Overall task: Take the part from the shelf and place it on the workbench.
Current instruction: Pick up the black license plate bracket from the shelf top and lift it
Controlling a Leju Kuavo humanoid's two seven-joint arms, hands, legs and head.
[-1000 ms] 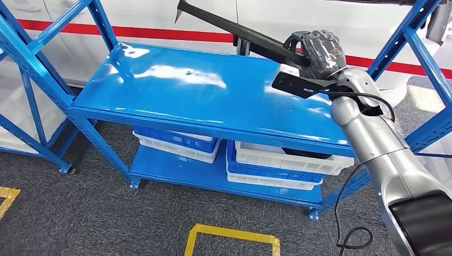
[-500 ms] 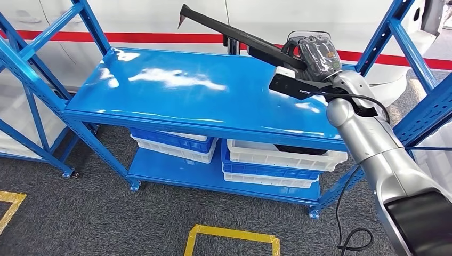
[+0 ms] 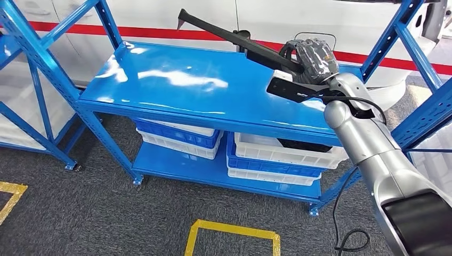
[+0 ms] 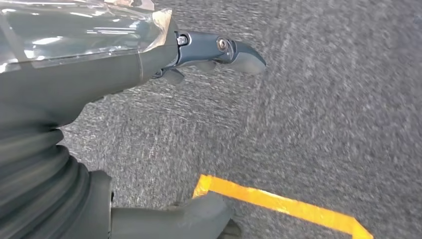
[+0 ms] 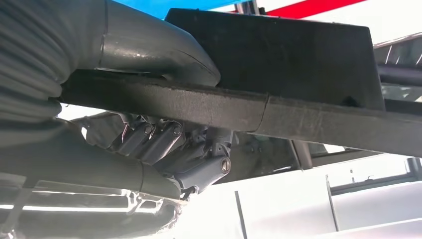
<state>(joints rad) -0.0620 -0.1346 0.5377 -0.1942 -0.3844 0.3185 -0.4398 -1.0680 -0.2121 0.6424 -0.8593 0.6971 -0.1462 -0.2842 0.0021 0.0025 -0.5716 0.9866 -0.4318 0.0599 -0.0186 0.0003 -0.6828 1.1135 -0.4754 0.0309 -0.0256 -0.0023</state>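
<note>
The part (image 3: 234,36) is a long black bar with a pointed far end. It slants above the back of the blue shelf top (image 3: 202,85), clear of the surface. My right hand (image 3: 314,58) grips its thick near end over the shelf's back right corner. In the right wrist view the dark fingers (image 5: 169,144) curl under the black bar (image 5: 298,117) and the thumb lies over it. My left hand (image 4: 99,64) hangs above grey carpet, fingers apart, holding nothing.
Blue and white crates (image 3: 176,136) (image 3: 282,154) sit on the lower shelf level. Blue uprights (image 3: 48,69) (image 3: 394,42) frame the shelf on both sides. A yellow tape square (image 3: 232,237) marks the carpet in front. A black cable (image 3: 346,240) trails by my right arm.
The whole picture has shifted a little, so the camera has moved. My right hand still holds the part over the shelf's back right, with the same grip.
</note>
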